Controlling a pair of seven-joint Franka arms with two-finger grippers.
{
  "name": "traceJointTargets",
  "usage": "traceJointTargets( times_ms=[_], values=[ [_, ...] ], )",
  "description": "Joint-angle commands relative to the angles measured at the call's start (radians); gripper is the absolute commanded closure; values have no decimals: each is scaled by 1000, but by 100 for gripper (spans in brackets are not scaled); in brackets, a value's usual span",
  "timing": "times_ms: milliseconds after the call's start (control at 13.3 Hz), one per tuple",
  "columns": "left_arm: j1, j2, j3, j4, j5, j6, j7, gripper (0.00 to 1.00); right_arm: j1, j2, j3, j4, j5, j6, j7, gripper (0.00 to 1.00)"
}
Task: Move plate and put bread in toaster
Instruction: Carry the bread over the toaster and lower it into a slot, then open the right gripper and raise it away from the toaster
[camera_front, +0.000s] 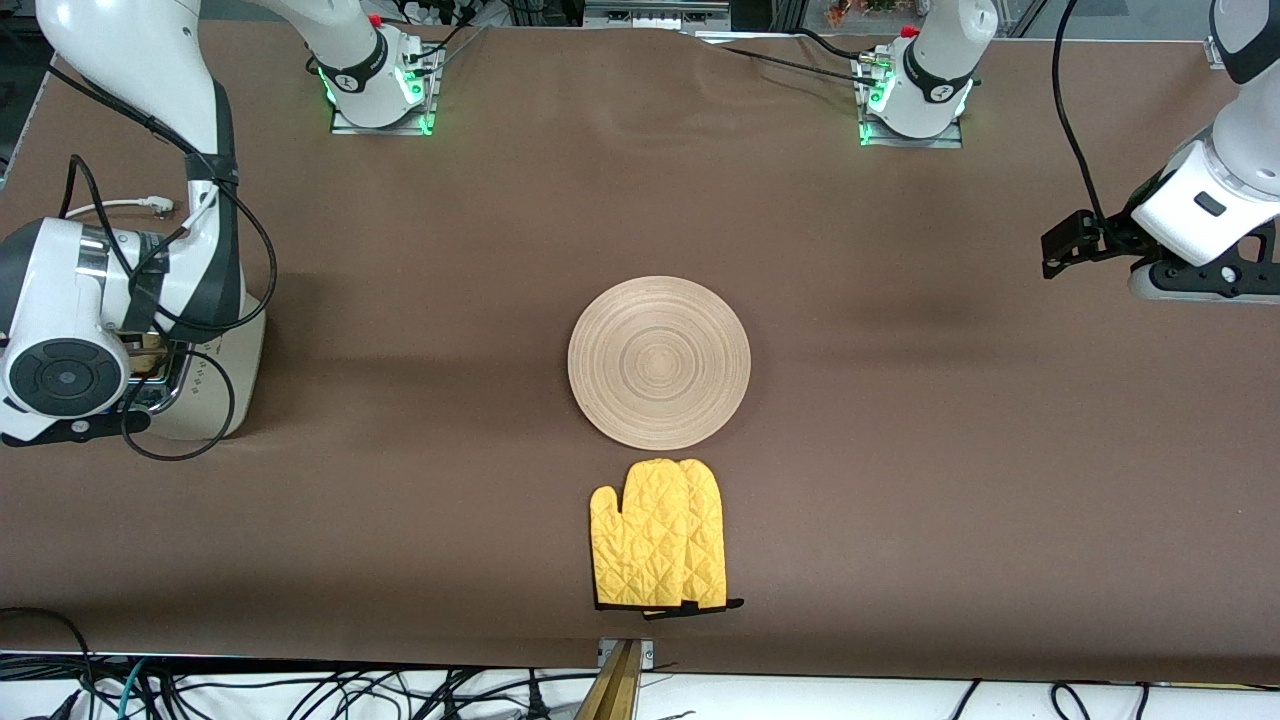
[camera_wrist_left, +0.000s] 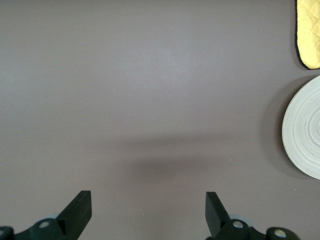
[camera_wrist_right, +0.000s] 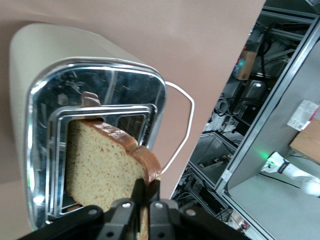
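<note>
The cream-beige toaster (camera_wrist_right: 45, 55) stands at the right arm's end of the table; in the front view only part of its side (camera_front: 232, 365) shows under the right arm. My right gripper (camera_wrist_right: 146, 190) is shut on the top edge of the bread (camera_wrist_right: 100, 167). The slice stands upright with its lower part in a chrome slot. The wooden plate (camera_front: 659, 362) lies at the table's middle and also shows in the left wrist view (camera_wrist_left: 305, 130). My left gripper (camera_wrist_left: 148, 210) is open and empty above bare table at the left arm's end.
A yellow oven mitt (camera_front: 660, 535) lies just nearer to the front camera than the plate, and also shows in the left wrist view (camera_wrist_left: 310, 30). The toaster's white cord (camera_wrist_right: 184, 120) ends in a plug close beside it. A brown cloth (camera_front: 900, 450) covers the table.
</note>
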Motion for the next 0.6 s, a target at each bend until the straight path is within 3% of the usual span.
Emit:
traceJointTargets(
  times_ms=[0, 226, 526],
  values=[
    [2, 3, -1, 17, 27, -20, 0, 0, 28, -9, 0, 37, 87, -13, 6, 0],
    [0, 3, -1, 19, 27, -20, 0, 0, 116, -49, -7, 102, 187, -64, 12, 0],
    [2, 3, -1, 17, 27, -21, 0, 0, 118, -192, -3, 116, 520, -120, -93, 0]
  ],
)
